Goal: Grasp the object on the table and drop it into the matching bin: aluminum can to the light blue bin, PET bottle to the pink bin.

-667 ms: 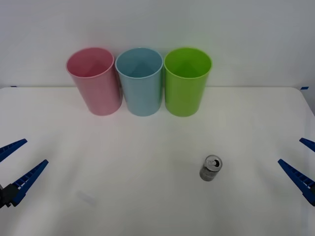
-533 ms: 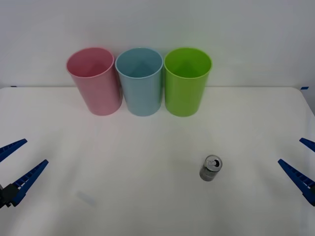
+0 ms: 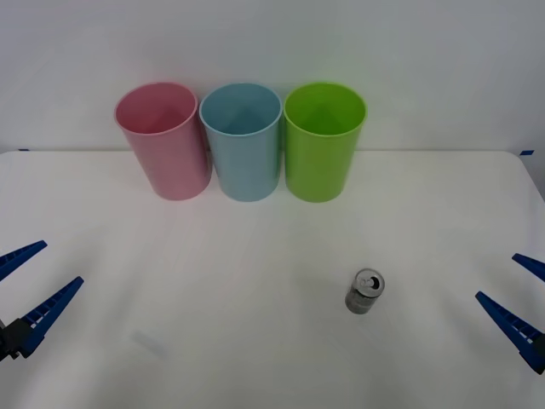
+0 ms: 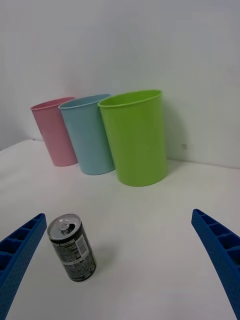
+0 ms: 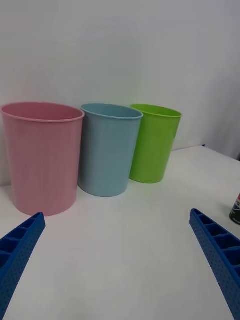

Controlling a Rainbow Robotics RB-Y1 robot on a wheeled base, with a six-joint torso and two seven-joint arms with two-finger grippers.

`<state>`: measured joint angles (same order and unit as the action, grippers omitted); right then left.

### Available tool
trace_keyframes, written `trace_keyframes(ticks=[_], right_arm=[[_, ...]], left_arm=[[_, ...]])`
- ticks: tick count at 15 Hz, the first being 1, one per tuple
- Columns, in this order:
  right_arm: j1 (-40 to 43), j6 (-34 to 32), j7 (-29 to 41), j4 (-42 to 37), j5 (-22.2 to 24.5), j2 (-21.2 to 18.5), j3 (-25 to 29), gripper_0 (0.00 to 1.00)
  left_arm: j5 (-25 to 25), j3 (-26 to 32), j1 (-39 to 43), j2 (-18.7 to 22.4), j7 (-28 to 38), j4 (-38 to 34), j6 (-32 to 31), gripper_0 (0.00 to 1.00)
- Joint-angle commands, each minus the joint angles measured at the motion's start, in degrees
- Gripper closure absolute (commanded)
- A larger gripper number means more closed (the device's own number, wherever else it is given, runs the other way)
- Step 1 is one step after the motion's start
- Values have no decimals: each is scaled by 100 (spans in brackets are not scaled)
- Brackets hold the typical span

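The aluminum can (image 3: 365, 291) is stood upright on the white bench (image 3: 255, 341), pull-tab top upward, its dark label with white lettering seen in the right wrist view (image 4: 73, 248). It is placed well apart from the three bins, on the near side of the lime green bin (image 3: 324, 141) and slightly to that bin's right.

The bins are lined up in a row at the back of the bench, close against one another: the light blue bin (image 3: 241, 141) is set between the pink bin (image 3: 163, 139) on its left and the lime green bin on its right. All three are upright with open rims.

The right gripper (image 3: 524, 298) is held well above the bench to the right of the can, apart from it, jaws spread wide and nothing grasped. The left gripper (image 3: 27, 285) is parked far to the can's left, its jaws likewise spread wide and empty.
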<state>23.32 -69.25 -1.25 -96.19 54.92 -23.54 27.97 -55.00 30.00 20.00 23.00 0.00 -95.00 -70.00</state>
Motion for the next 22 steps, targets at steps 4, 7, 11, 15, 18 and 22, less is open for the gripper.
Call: trace_keyframes(ticks=[4,7,11,15,18,22], right_arm=[[85,-54,-367,303,37,-27,-432,0],[68,-54,-1237,567,63,-27,-617,0],[-99,8,-2098,989,63,-27,-986,0],[-407,69,-2353,1481,63,-27,-1373,0],[-556,298,-2380,1613,63,-27,-1742,0],[-706,746,-2494,1604,45,104,-2129,0]], left_arm=[[0,0,0,0,0,0,0,0],[0,0,0,0,0,0,0,0],[0,0,0,0,0,0,0,0],[0,0,0,0,0,0,0,0],[0,0,0,0,0,0,0,0],[0,0,0,0,0,0,0,0]])
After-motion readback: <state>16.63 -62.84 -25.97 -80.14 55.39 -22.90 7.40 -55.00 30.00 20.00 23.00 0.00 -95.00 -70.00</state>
